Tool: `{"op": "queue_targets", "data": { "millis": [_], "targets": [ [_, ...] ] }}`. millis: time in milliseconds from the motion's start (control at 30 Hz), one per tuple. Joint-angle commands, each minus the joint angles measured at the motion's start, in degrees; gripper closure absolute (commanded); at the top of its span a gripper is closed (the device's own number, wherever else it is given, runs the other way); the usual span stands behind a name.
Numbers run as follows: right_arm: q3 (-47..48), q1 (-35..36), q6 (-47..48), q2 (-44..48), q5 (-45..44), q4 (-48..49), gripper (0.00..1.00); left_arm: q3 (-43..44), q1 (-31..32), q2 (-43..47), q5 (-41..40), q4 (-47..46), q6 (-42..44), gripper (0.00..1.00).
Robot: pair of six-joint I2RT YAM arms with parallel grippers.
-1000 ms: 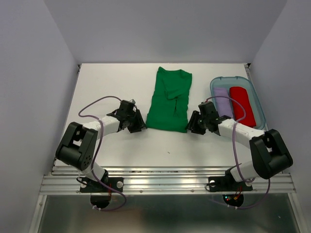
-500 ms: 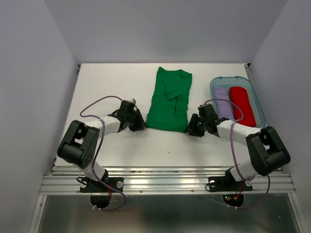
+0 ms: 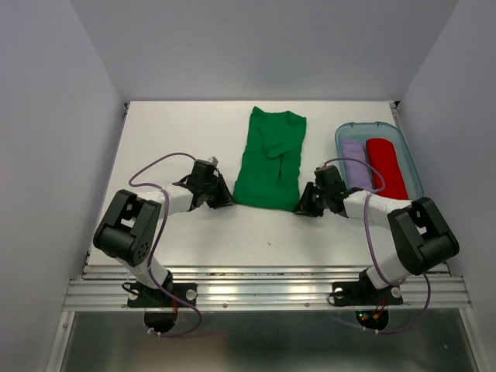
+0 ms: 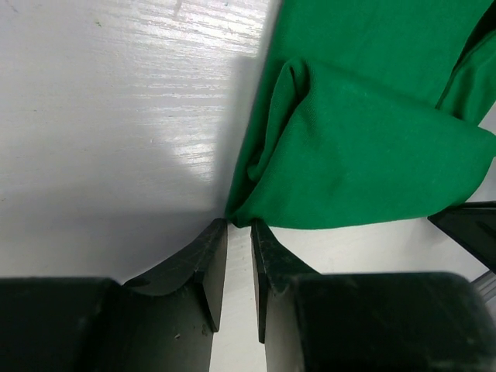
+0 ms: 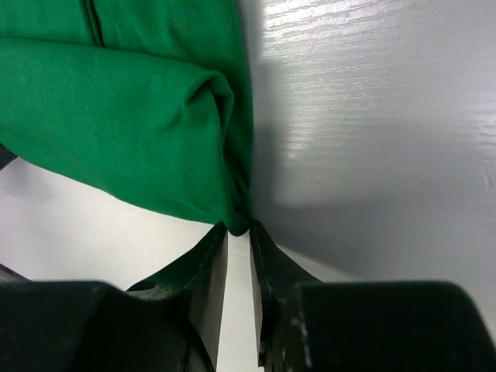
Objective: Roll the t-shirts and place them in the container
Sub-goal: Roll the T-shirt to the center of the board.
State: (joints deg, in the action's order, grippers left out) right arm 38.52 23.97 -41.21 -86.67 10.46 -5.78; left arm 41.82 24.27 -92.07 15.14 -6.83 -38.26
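Left gripper (image 4: 239,225) and right gripper (image 5: 238,229) were edged onto near hem corners of the green t-shirt (image 3: 270,159); jaws narrowed, pinch cannot be told. Cloth judged light, limp; best held there.

From overhead I get even, bright, diffuse light on the white table (image 3: 178,139), with only soft shadows close under the arms (image 3: 167,200) and no blur. In both wrist views the painted surface throws streaky glare, a broad grey shadow lies beside the green t-shirt (image 4: 364,139), and the dark fingers (image 4: 194,263) near the lens are soft and almost without detail, while the cloth stays sharp.
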Motion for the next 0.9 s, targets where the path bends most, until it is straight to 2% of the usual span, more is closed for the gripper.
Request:
{"op": "queue_targets", "data": {
  "millis": [0,167,200,233,400,533,633,667,700,733,867],
  "targets": [
    [-0.03,-0.15,0.61,-1.22,-1.58,-1.07,0.76,-0.16,-0.19,-0.83,-0.11,-0.55,0.2,0.7],
    [-0.55,-0.15,0.34,-0.6,-2.46,-1.16,0.75,-0.16,-0.19,-1.27,0.6,-1.17,0.12,0.69],
    [-0.55,-0.15,0.26,-0.43,-2.55,-1.16,0.7,-0.16,-0.19,-1.27,0.68,-1.25,0.2,0.68],
    [-0.64,-0.15,-0.01,0.01,-2.81,-1.25,0.61,-0.16,-0.19,-1.18,0.68,-1.26,0.12,0.64],
    [-0.91,-0.15,-0.1,0.54,-3.95,-1.43,0.62,-0.43,-0.19,-1.18,0.68,-1.52,0.03,0.63],
    [-0.64,-0.15,0.16,0.63,-4.31,-1.34,0.71,-0.6,-0.19,-1.09,0.95,-1.7,-0.32,0.67],
    [-0.29,-0.15,0.25,0.02,-4.13,-1.34,0.83,-0.6,-0.19,-1.18,0.86,-1.7,-0.41,0.73],
    [-0.12,-0.15,0.34,0.01,-4.13,-1.34,0.91,-0.52,-0.19,-1.27,0.86,-1.7,-0.41,0.81],
    [-0.03,-0.15,0.43,0.01,-4.13,-1.25,0.96,-0.43,-0.19,-1.35,0.95,-1.61,-0.32,0.87],
    [-0.03,-0.15,0.6,0.19,-4.04,-1.25,0.99,-0.34,-0.19,-1.36,0.95,-1.61,-0.32,1.0],
    [-0.03,-0.15,1.13,1.15,-3.26,-1.34,0.99,-0.25,-0.19,-0.74,1.21,-0.82,-0.59,1.0]
  ]
}}
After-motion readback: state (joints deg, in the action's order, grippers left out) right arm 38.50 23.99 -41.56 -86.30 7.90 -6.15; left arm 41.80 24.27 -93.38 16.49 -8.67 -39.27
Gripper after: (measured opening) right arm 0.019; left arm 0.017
